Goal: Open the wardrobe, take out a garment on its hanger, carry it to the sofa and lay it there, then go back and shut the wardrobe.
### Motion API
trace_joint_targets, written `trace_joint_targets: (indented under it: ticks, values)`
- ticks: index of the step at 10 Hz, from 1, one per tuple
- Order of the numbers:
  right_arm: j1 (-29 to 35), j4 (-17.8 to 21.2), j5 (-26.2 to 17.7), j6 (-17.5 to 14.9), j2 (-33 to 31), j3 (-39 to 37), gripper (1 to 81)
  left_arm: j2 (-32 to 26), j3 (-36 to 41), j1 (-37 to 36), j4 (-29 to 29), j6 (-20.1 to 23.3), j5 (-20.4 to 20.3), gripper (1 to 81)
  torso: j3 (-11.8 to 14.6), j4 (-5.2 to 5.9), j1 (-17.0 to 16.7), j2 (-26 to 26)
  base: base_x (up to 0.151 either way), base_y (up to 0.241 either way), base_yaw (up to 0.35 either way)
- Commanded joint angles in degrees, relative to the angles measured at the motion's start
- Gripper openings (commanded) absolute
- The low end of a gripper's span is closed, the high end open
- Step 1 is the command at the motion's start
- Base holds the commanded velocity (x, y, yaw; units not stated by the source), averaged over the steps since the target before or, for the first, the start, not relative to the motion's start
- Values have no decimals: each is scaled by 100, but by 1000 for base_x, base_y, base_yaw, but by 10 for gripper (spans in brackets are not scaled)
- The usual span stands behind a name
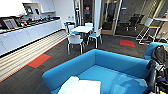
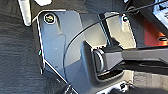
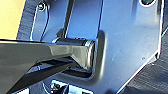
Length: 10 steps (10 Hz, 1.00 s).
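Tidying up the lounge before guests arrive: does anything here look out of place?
Yes: a white garment lies spread on the seat of the blue sofa, near its left arm. Clothing on a sofa looks left behind. The white chairs around the small table look orderly.

sofa (image 1: 110,62) blue | garment (image 1: 81,86) white, flat on seat, front-left

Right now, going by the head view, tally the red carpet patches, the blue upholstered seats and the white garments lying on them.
Red carpet patches: 2
Blue seats, the sofa and another seat at the right edge: 2
White garment on the sofa: 1
Total: 5
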Motion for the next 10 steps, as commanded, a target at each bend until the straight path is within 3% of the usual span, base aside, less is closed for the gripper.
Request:
trace_joint_targets:
  ticks: [1,2,3,4,5,6,7,8,10]
  values:
    - [84,-25,-390,9,31,27,811,138,-236,-11,49,-52,90,811,0,-313,7,0,0,0,0]
    - [84,-25,-390,9,31,27,811,173,-236,-2,49,-52,151,811,2,-538,7,-2,0,0,0]
    - [84,-16,-390,9,31,27,811,226,-236,-2,49,-69,300,811,0,-625,7,-2,0,0,0]
    - [85,-25,-390,9,31,27,811,278,-236,7,40,-78,503,811,0,-563,7,-2,0,0,0]
    - [84,-34,-390,9,31,27,811,323,-236,6,40,-78,635,811,2,-430,7,-2,0,0,0]
    - [84,-34,-390,9,31,27,811,349,-236,7,40,-78,653,811,2,-583,7,-2,0,0,0]
    - [67,-43,-390,1,31,27,811,358,-236,7,23,-87,661,811,2,-660,7,-2,0,0,0]
    - [67,-52,-398,-8,31,27,811,367,-236,-2,31,-192,662,811,286,-666,7,-2,0,0,0]
    - [67,-52,-408,-26,31,18,811,367,-236,-2,31,-263,662,811,513,-666,7,-2,0,0,0]
